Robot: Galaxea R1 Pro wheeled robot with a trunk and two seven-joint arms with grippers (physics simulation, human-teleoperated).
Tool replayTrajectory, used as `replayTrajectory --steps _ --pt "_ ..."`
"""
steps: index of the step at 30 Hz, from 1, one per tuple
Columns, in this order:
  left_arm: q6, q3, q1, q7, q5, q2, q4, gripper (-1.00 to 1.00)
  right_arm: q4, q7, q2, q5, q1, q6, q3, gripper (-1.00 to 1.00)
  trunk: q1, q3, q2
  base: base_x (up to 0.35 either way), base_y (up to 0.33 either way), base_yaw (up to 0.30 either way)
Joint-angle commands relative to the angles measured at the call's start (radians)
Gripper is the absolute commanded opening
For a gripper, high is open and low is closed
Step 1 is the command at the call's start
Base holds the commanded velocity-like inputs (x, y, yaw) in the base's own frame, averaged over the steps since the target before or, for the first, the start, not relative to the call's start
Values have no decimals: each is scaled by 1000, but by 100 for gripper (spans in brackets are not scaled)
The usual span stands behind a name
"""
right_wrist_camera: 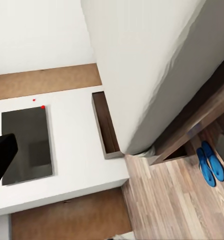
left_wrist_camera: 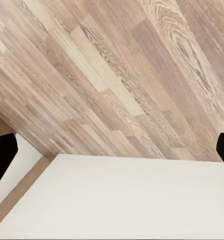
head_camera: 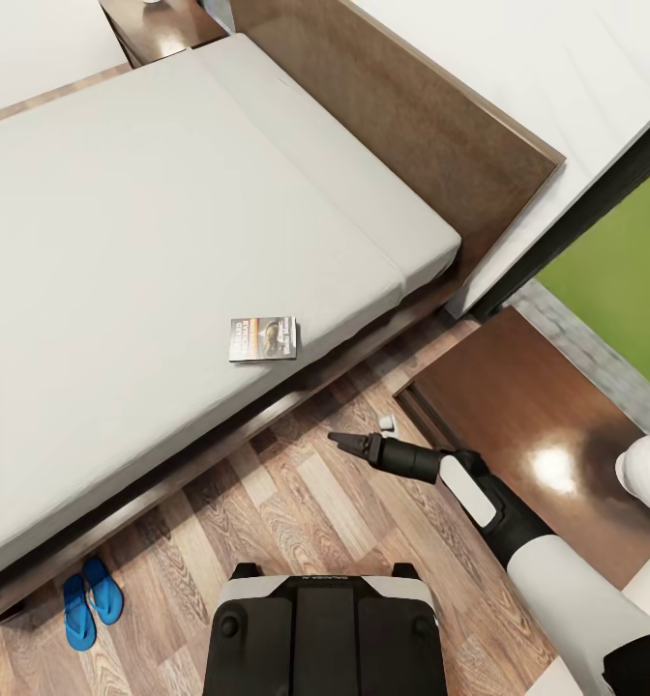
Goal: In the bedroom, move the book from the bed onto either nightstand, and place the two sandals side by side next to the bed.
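**Book on the bed, sandals paired on the floor, right arm out over the planks**

Head view: right gripper (head_camera: 342,442) is stretched out over the wood floor (head_camera: 296,503), tip aimed at the bed (head_camera: 122,222). Its fingers are spread wide, seen edge-on, with nothing between them. The book (head_camera: 263,338) lies flat on the grey mattress near the bed's edge, just beyond that tip and apart from it. The two sandals (head_camera: 91,601) lie side by side on the floor against the bed frame, well off to the gripper's left. One nightstand (head_camera: 518,425) sits close behind the gripper, under the right forearm; a second nightstand (head_camera: 161,24) is cut off by the frame edge, far past the bed. A small pale object (head_camera: 387,422) lies on the floor by the near nightstand; too small to identify.

Right wrist view: picks up the sandals (right_wrist_camera: 210,163) again, beside the bed frame (right_wrist_camera: 192,131), plus the mattress side and a dark flat panel (right_wrist_camera: 27,145) on a white surface. A finger (right_wrist_camera: 2,152) shows at each side edge, so the jaw is open.

Left wrist view: floor planks (left_wrist_camera: 112,75) and a white slab (left_wrist_camera: 127,200). Left gripper (left_wrist_camera: 112,150) has dark fingertips (left_wrist_camera: 1,155) at opposite frame edges, spread wide, empty.
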Motion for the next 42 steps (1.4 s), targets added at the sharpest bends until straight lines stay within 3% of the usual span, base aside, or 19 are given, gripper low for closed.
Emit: replayTrajectory --steps 1,7,15,29,42 --pt "5 -9 0 5 8 1 -2 100 0 -2 -1 -9 -1 6 3 100 1 -1 -1 0 0 0" --pt "32 -10 1 -58 6 2 19 100 4 -6 3 -7 -1 3 3 100 1 -1 -1 0 0 0" --pt "42 -14 3 -77 3 1 30 100 6 -14 10 -7 -4 -13 3 100 1 -1 -1 0 0 0" --pt "43 -18 3 -93 1 -5 52 100 110 41 27 -19 -142 -19 4 100 1 -1 -1 0 0 0" --pt "43 -19 10 -120 1 -6 54 100 154 128 31 -21 -203 -17 -1 100 1 -1 -1 0 0 0"
